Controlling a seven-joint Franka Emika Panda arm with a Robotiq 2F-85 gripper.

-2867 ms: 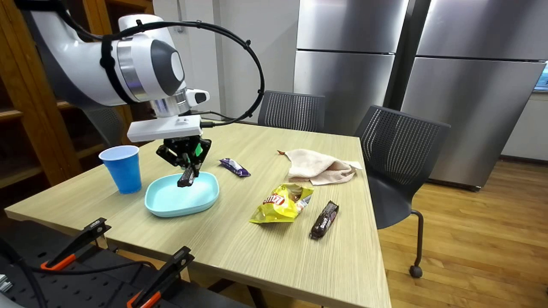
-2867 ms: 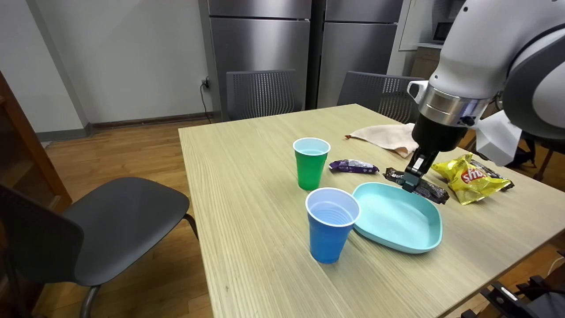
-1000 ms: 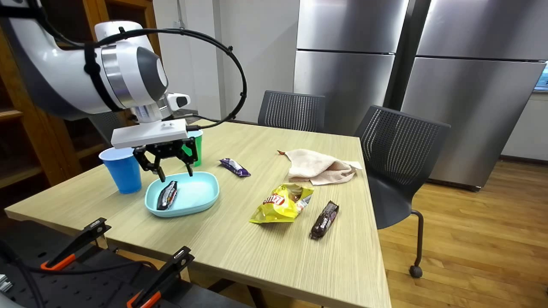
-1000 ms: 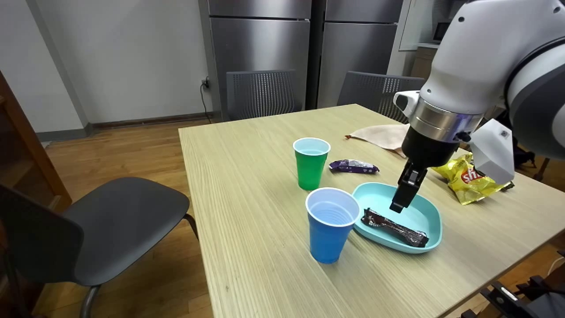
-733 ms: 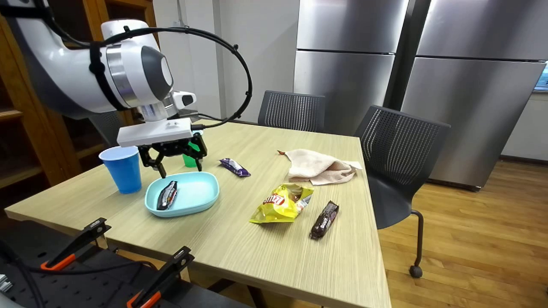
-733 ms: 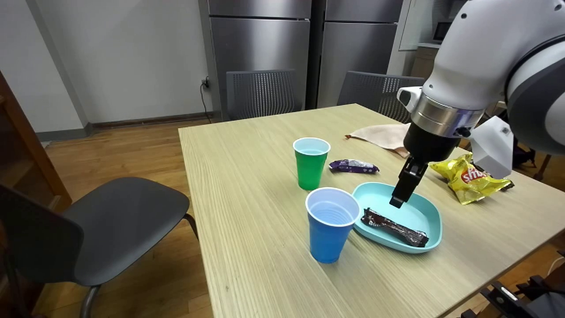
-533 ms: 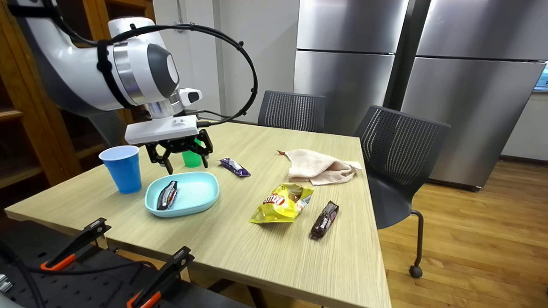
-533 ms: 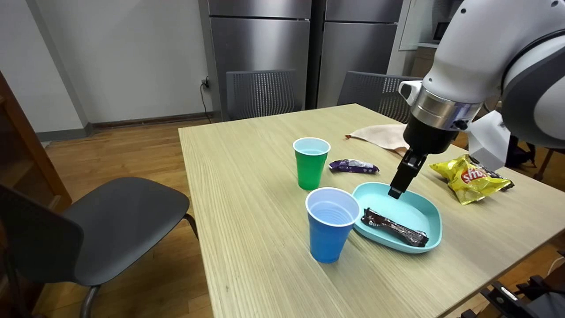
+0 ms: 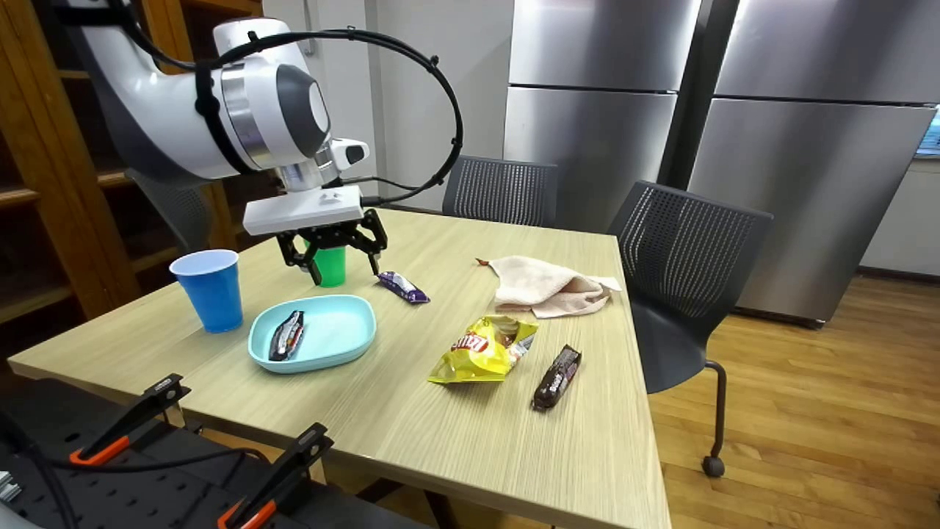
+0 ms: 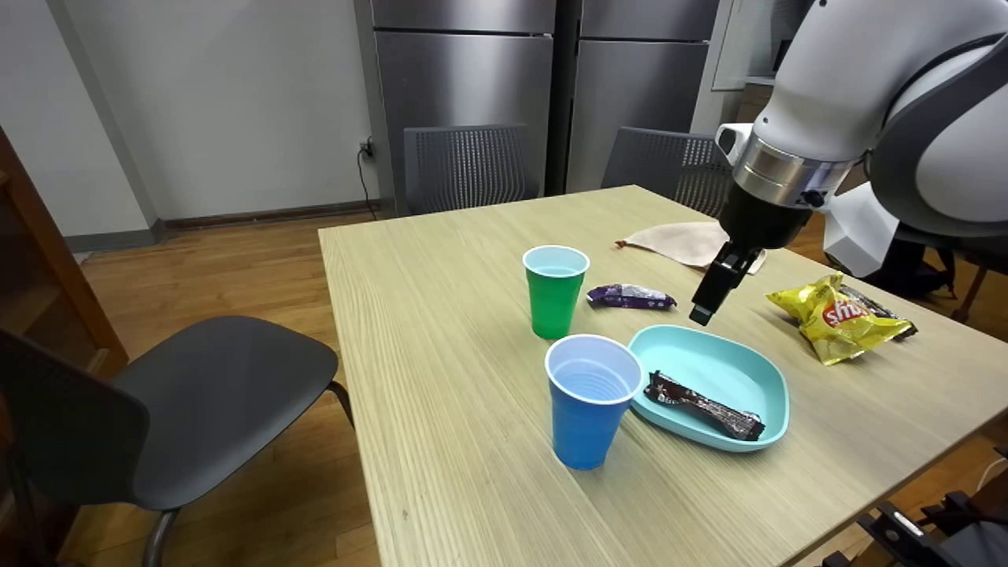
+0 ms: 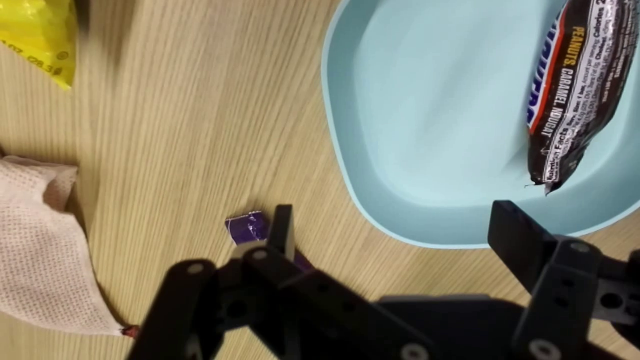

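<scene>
Refrigerators [image 9: 591, 158], two: brushed steel, side by side, soft vertical sheen on the doors. Wall [image 10: 252, 102]: pale grey, dark baseboard [image 10: 272, 218]; a black cord [image 10: 360, 177] hangs from a plug [image 10: 367, 148]. Floor [image 9: 830, 419]: honey-brown wooden planks. Table [image 10: 441, 354]: pale wood-grain top. Chairs [image 9: 687, 253]: dark grey, perforated backs, along different sides of the table; one leg ends in a castor [image 9: 713, 466]. Cabinet [image 9: 55, 184]: reddish-brown wood, dark interior, shelves [image 9: 15, 197]
</scene>
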